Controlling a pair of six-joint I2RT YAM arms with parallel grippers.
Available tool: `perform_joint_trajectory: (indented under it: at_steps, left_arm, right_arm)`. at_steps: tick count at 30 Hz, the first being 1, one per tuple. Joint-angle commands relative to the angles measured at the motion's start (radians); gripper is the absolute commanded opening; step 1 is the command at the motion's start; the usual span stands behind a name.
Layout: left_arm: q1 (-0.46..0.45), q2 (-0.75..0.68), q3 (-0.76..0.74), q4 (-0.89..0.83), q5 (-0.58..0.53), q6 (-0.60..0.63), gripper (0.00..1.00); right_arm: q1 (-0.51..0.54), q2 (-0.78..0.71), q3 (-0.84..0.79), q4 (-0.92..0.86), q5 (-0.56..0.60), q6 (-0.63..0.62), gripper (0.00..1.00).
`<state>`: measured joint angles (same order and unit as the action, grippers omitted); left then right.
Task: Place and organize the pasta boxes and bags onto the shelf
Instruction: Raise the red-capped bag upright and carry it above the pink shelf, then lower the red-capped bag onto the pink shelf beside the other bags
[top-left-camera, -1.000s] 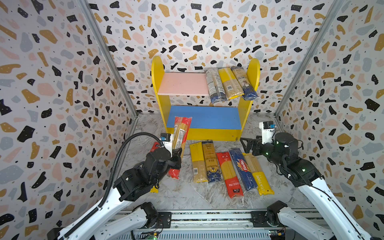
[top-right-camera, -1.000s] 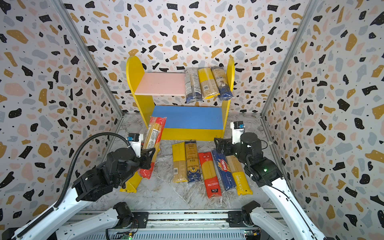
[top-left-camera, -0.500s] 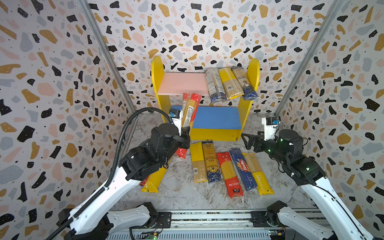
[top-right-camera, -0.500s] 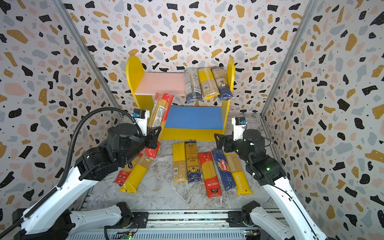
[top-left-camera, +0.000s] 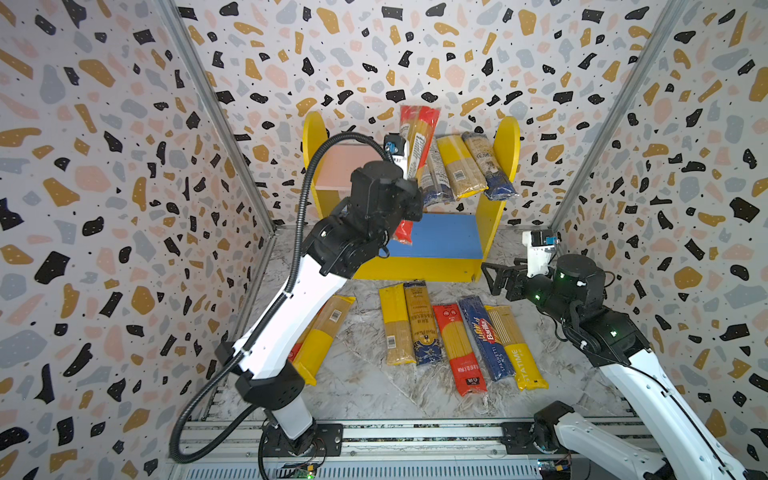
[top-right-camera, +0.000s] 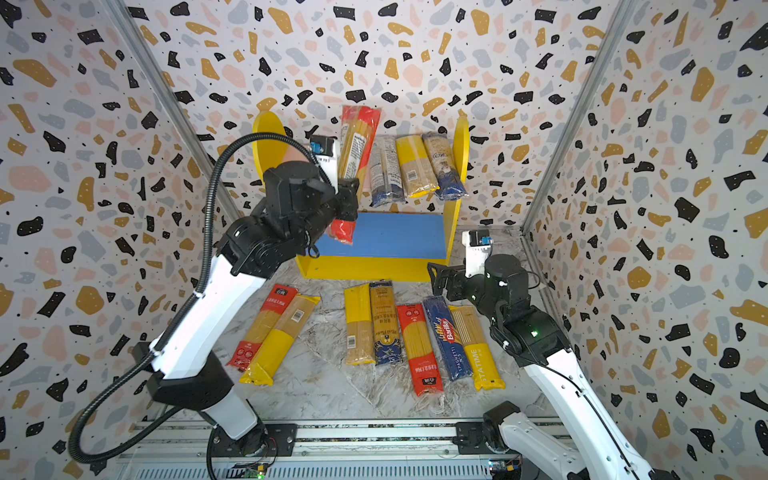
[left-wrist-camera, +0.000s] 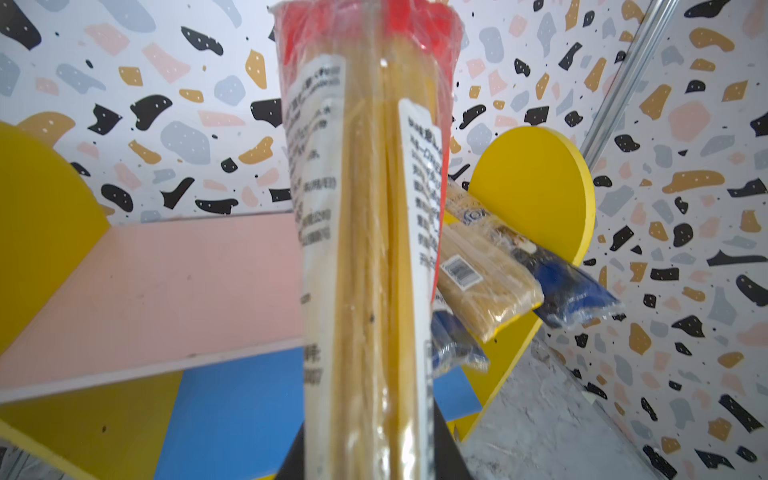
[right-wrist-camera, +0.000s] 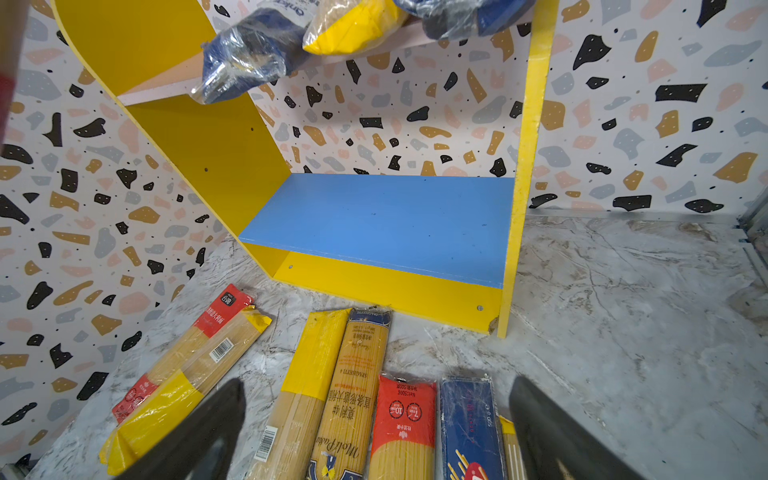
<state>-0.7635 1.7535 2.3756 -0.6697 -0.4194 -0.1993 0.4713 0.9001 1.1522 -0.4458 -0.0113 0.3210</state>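
Left fingers (left-wrist-camera: 451, 461) gripping red-ended pack (top-left-camera: 417, 137), arm raised before shelf (top-left-camera: 505, 145), right fingers (right-wrist-camera: 199, 436) wide, low

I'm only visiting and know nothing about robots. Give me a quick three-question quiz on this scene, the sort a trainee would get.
1. True or false: packs lie on the blue lower board of the shelf.
2. What does the left gripper hold? A) a red-ended spaghetti pack B) a bottle C) nothing
3. How many packs lie on the pink upper board?
Key: 1 false, that board is bare. 2 A. 3 three shelved packs.
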Motion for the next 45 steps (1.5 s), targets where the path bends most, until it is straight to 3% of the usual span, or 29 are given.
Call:
perform_joint_trajectory:
  at_steps: [1,7,18,39,40,43,45]
  left_arm:
    - [0.052,0.051,0.180,0.128,0.022,0.017,0.00]
    - [0.125,0.061,0.070,0.267,0.101,-0.035,0.00]
    - [0.204,0.170,0.138,0.336,0.198,-0.127,0.00]
    - [0.288,0.264,0.187,0.436,0.328,-0.266,0.00]
    - [0.289,0.269,0.188,0.434,0.328,-0.270,0.01]
    - [0.291,0.278,0.195,0.425,0.332,-0.277,0.28]
    - [0.292,0.280,0.194,0.420,0.332,-0.278,0.31]
  right_arm:
    - [-0.002,-0.028,0.058,0.008,0.020,-0.029,0.99]
    - [-0.002,-0.061,0.121,0.042,-0.009,-0.070,0.99]
    - [-0.002,0.009,0.288,0.055,-0.115,-0.099,0.99]
    - [-0.002,0.077,0.364,0.044,-0.092,-0.119,0.99]
    - [-0.002,0.077,0.363,0.042,-0.088,-0.120,0.99]
    - [-0.002,0.076,0.363,0.036,-0.081,-0.122,0.99]
    - [-0.002,0.074,0.364,0.032,-0.078,-0.122,0.99]
